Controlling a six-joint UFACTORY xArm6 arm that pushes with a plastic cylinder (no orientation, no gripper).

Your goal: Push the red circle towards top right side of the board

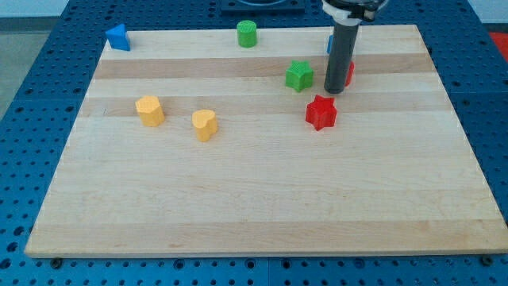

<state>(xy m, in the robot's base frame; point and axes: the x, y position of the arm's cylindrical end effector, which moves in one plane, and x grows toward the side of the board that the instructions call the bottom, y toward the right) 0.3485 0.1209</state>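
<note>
Nearest the camera lies bare wood of the board [262,214]; the closest blocks are the red star [321,112] and the yellow heart [205,125], with a second yellow block [149,110] at nine o'clock of the heart. My tip [334,90] sits just beyond the star, at one o'clock of it, pressed against the red circle [348,74], which peeks out at the rod's three o'clock side, mostly hidden. No gripper exists here, so nothing is held. I judge the push under way: the circle is already in the board's upper right quarter, yet the corner remains well apart at two o'clock. Counted: two red, two yellow, two green (star [299,75], cylinder [247,33]), two blue (one [117,37] far left, one sliver [329,44] behind the rod).
</note>
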